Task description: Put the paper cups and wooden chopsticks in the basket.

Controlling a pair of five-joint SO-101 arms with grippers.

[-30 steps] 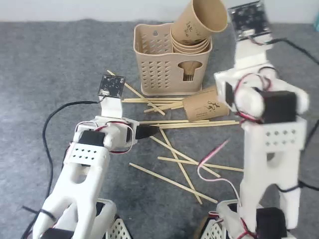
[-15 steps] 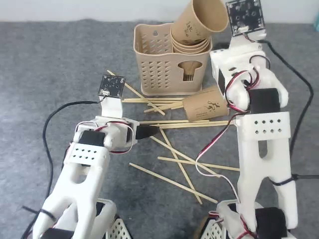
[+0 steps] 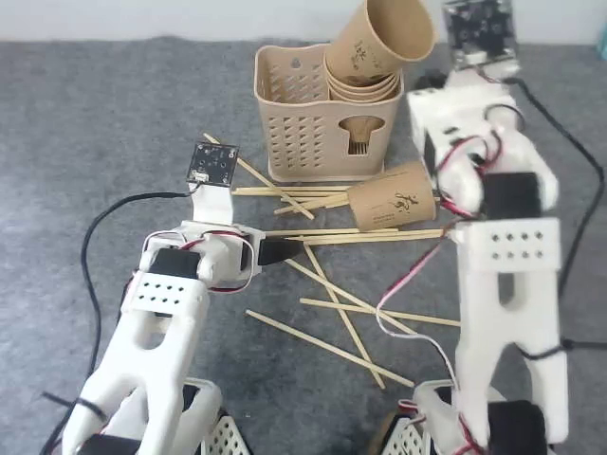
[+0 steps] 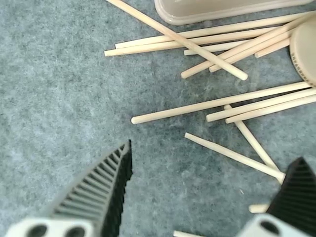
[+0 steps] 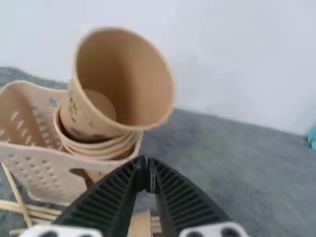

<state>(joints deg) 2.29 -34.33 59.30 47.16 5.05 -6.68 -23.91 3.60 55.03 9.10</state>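
A beige basket (image 3: 313, 118) stands at the back with a stack of paper cups (image 3: 365, 81) in its right end; the top cup (image 3: 389, 36) leans over. Another paper cup (image 3: 391, 201) lies on its side in front of the basket. Wooden chopsticks (image 3: 351, 235) are scattered over the grey mat. My left gripper (image 4: 214, 152) hangs open low over the chopsticks (image 4: 207, 103), holding nothing. My right gripper (image 5: 146, 168) is shut and empty, raised beside the stacked cups (image 5: 113, 94) and the basket (image 5: 29, 148).
The right arm (image 3: 484, 142) rises tall beside the basket's right end and above the lying cup. More chopsticks (image 3: 327, 346) lie between the two arm bases. A black cable (image 3: 95, 237) loops at the left. Grey mat lies open at the far left.
The right arm has shifted a little to the right and back near the basket, its gripper staying shut. The left arm, cups and chopsticks have not moved.
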